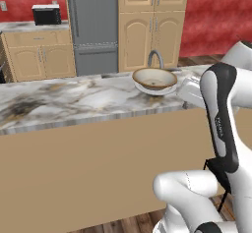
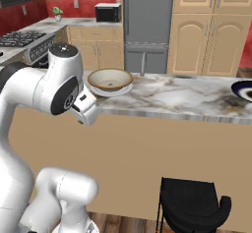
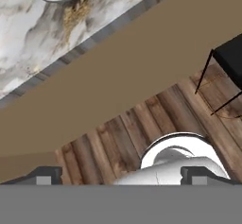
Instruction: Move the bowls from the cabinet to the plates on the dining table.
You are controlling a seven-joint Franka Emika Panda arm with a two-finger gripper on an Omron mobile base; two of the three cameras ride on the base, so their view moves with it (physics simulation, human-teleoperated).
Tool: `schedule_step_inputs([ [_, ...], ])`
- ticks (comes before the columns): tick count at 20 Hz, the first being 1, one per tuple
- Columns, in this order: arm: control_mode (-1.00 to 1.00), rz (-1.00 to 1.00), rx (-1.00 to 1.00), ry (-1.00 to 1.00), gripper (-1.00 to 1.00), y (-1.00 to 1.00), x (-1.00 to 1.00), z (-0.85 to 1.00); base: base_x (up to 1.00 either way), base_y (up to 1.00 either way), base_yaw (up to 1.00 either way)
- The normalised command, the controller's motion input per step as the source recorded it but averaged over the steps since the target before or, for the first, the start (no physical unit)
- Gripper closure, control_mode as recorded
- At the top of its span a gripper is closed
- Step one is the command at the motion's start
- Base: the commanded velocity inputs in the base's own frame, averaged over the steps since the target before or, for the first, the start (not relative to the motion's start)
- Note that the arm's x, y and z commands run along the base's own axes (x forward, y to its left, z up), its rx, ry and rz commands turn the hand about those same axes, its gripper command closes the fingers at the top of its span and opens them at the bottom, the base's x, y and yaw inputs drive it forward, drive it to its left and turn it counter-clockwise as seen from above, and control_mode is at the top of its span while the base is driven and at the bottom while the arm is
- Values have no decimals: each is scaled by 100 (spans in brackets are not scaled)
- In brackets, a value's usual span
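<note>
Bowl [image 1: 155, 78] on white plate [image 1: 158, 91] | pincer [image 3: 121, 176] open, well apart

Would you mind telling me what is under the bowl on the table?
The bowl sits on a white plate, whose rim shows around its base. The plate's middle is covered by the bowl.

White arm [image 2: 29, 87], dark joints

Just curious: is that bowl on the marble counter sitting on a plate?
Yes, the bowl rests on a white plate whose rim shows under it.
</note>
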Motion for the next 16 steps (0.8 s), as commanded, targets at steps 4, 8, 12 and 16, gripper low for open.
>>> schedule_step_inputs([
  [4, -100, 12, -7, 0, -100, 0, -49, 6, 0, 0, 0],
  [8, -100, 23, -2, 0, -100, -5, -21, 0, 0, 0, 0],
  [12, -100, 24, 0, 0, -100, 0, -26, 0, 0, 0, 0],
  [16, -100, 0, 0, 0, -100, 0, 0, 0, 0, 0, 0],
])
